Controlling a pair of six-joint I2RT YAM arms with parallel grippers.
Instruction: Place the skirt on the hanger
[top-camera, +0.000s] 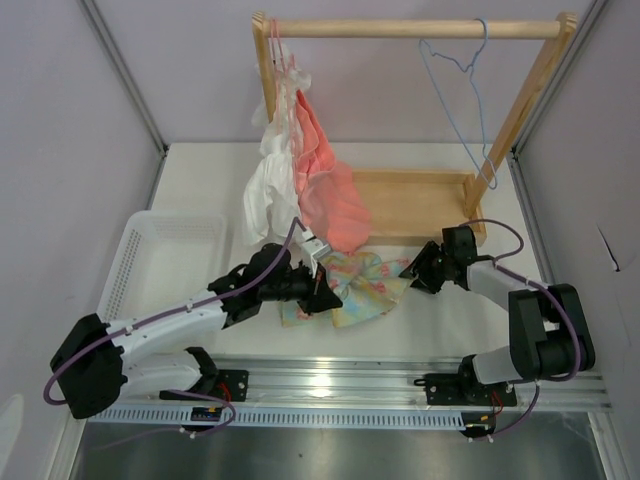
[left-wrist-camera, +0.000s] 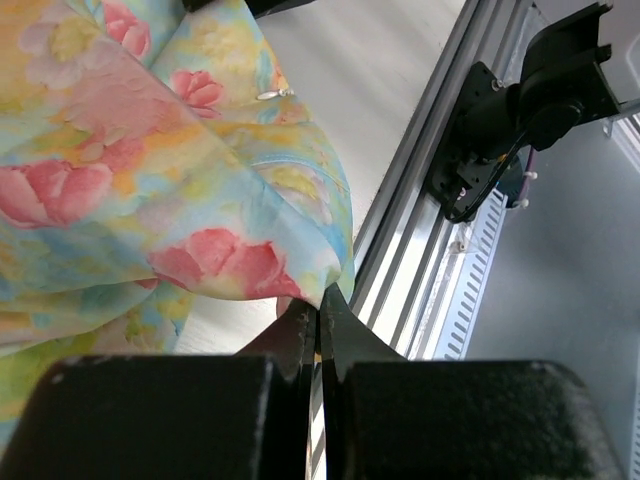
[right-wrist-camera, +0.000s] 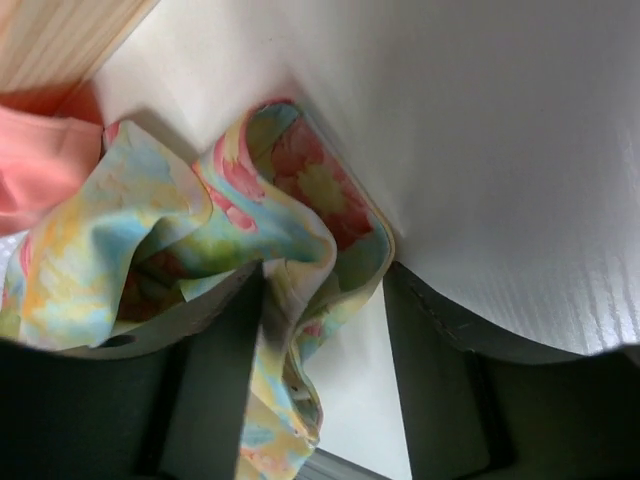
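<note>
While the skirt (top-camera: 355, 285) lies crumpled on the table (top-camera: 200, 185), the hanger (top-camera: 462, 100) hangs on the rail (top-camera: 420, 28) — basket (top-camera: 130, 250) at left | left wrist: left gripper (left-wrist-camera: 320, 300) pinched on skirt's edge | right wrist: right gripper (right-wrist-camera: 325, 290) half open — cloth between fingers (right-wrist-camera: 430, 330)

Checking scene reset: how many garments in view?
3: white garment and salmon-pink garment hanging left on the wooden rack; floral skirt on the table. Others may hide behind the hung pair.

The skirt (left-wrist-camera: 150, 180) is cut off by the top and left edges beyond the left gripper (left-wrist-camera: 318, 300), whose pressed-together tips hide how much cloth they hold, and between the fingers of the right gripper (right-wrist-camera: 322, 275) its blurred hem runs off the bottom edge.
</note>
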